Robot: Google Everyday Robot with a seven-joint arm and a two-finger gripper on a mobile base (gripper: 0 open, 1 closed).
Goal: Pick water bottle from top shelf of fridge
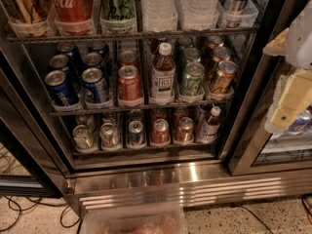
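The end effector is hanging at the right edge of the frame, in front of the fridge door frame and well apart from the drinks. It is fully open, and it is gripping nothing visible.

The water bottle is standing at top centre on the top shelf, with its cap cut off by the frame. A second clear bottle is touching it on the right and a green can is sitting just beside it on the left.

This crowding is risking a nudged neighbour or a grab at the wrong bottle, and the front rail may be catching the base on the way out.

A red can at upper left is showing "ola" in Coca-Cola script. The blue cans below are reading Pepsi. Other labels are unreadable.
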